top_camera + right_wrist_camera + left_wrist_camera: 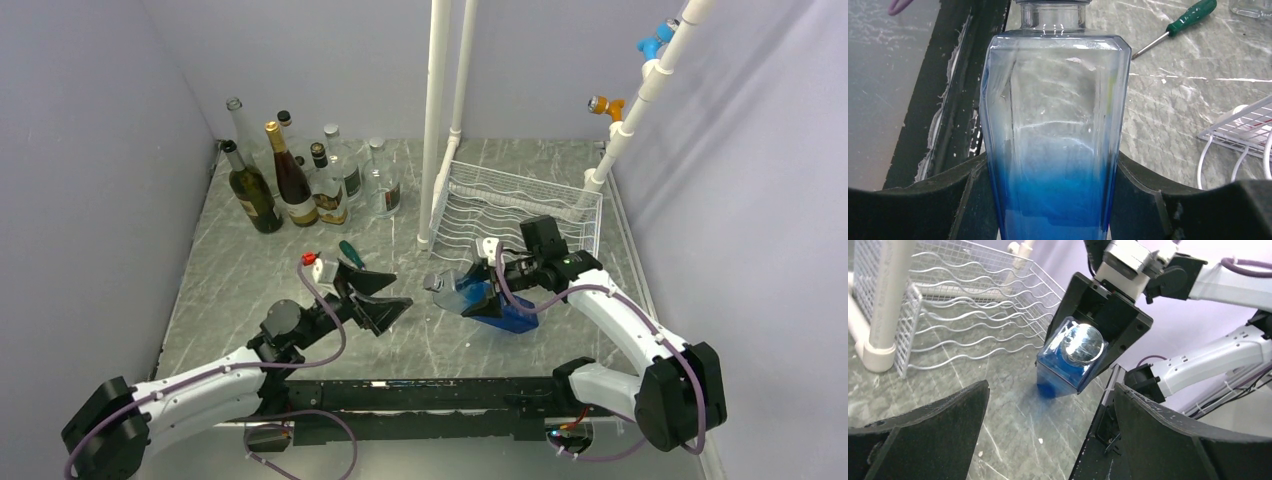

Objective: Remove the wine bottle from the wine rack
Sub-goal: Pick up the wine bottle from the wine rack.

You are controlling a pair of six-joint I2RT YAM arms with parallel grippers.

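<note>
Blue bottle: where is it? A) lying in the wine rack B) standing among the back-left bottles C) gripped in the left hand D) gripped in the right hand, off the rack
D: the right hand clamps the blue bottle, off the wine rack; the left hand is open.

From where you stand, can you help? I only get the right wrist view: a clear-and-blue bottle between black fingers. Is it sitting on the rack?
Observer: No. The right gripper holds the blue-tinted bottle tilted, in front of the white wire rack, off it.
Operator: What's the other arm doing?
Observer: The left gripper is wide open, pointed at the cap, not touching it.
Operator: Other bottles anywhere?
Observer: A cluster of upright bottles stands at the far left corner of the table.
</note>
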